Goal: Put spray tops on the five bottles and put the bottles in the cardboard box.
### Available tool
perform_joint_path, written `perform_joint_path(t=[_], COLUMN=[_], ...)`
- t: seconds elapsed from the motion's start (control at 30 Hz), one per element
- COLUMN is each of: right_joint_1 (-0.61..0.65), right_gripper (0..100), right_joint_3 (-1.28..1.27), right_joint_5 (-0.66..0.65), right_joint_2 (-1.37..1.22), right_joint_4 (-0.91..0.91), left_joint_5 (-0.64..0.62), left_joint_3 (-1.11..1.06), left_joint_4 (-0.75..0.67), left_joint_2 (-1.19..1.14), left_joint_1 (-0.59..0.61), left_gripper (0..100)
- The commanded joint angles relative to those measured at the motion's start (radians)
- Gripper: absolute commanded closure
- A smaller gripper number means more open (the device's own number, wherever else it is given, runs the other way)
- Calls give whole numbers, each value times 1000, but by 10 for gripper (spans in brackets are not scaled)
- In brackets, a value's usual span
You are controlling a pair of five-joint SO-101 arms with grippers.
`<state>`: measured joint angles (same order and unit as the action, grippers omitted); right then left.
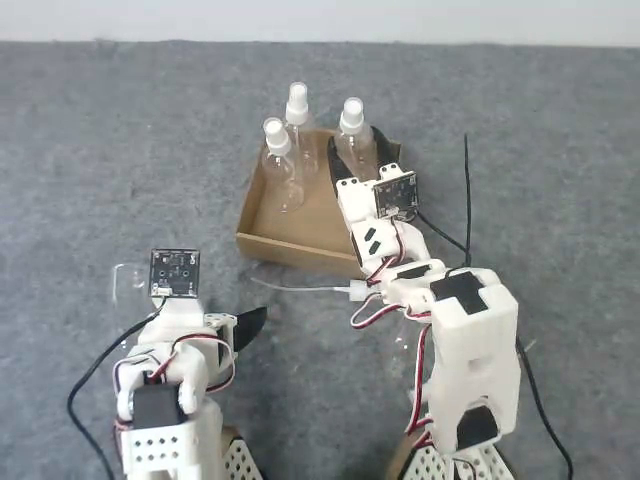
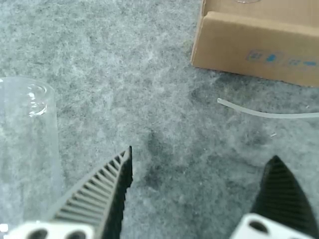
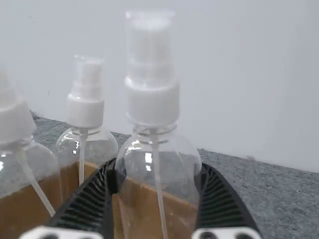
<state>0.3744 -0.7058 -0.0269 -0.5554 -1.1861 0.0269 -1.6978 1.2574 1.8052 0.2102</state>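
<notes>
Right gripper (image 1: 357, 165) clamped on capped bottle (image 3: 154, 169), upright at far right corner of box (image 1: 262, 225). Two other capped bottles (image 1: 280, 170) stand at its far left. Left gripper (image 2: 202, 157) gaping, near left; bare bottle (image 2: 27, 149) just to its left on table (image 1: 100, 150). Loose spray top (image 1: 352, 291) just near of box.

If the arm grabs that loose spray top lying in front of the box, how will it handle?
The spray top is small plastic, so probably light. Its thin dip tube curves slightly, so it likely flexes if gripped there. Lying on its side, it may roll when nudged.
</notes>
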Motion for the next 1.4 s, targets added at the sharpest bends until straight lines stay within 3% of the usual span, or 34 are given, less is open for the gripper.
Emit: perform_joint_path(t=[0.0,0.23,0.83,1.0,1.37], right_joint_1=[-13,-10,-7,-10,-7], right_gripper=[958,854,847,753,749], right_joint_3=[80,94,63,60,20], right_joint_5=[-18,-18,-23,-23,-25], right_joint_2=[25,25,33,33,36], right_joint_4=[79,128,124,127,64], left_joint_5=[6,6,6,6,6], left_joint_3=[13,13,13,13,13], left_joint_4=[5,5,5,5,5], left_joint_2=[14,14,14,14,14], left_joint_1=[2,2,2,2,2], left_gripper=[618,618,618,618,618])
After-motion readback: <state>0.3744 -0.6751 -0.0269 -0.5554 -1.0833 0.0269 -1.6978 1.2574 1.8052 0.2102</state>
